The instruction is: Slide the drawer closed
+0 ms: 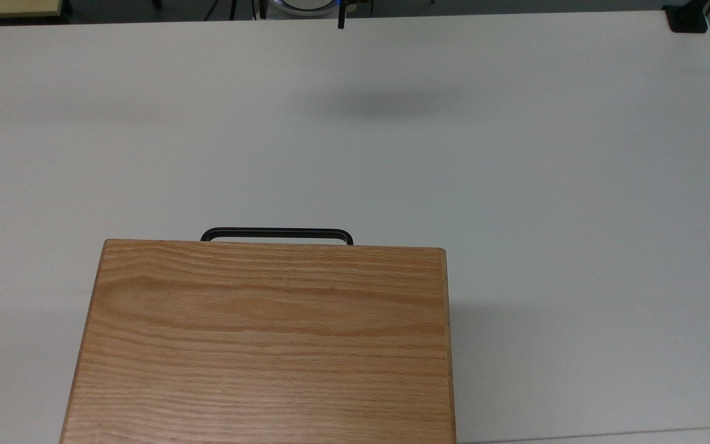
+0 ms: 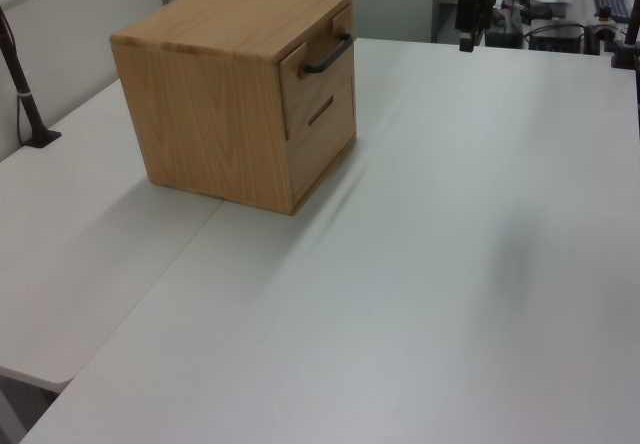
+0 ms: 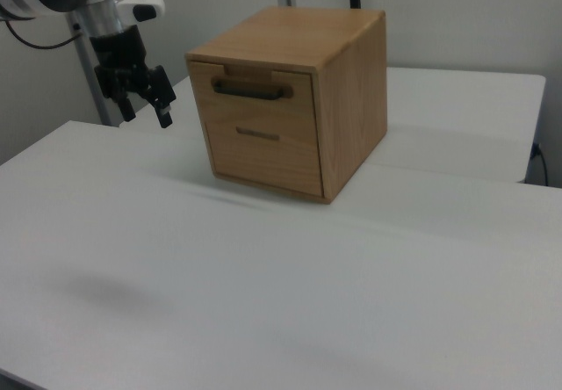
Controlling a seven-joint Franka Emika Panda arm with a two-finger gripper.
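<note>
The drawer (image 3: pixel 256 107) is the upper front of the oak cabinet (image 1: pixel 269 339), and its panel lies about flush with the cabinet's face. Its black bar handle (image 1: pixel 276 234) pokes out past the cabinet's top edge in the top view, and the handle (image 2: pixel 328 54) also shows in the left view. My gripper (image 3: pixel 163 116) hangs in the air to the right view's left of the drawer, well away from the handle (image 3: pixel 252 90) and touching nothing. It is open and holds nothing. The gripper (image 1: pixel 341 23) sits at the table's far edge, and the left view shows the gripper (image 2: pixel 467 39) high beyond the cabinet.
The white table (image 1: pixel 515 185) stretches wide in front of the drawer. A lower drawer front with a slot pull (image 3: pixel 257 134) sits under the upper one. A black clamp (image 1: pixel 686 18) sits at the table's far corner, and a black post (image 2: pixel 25 94) stands behind the cabinet.
</note>
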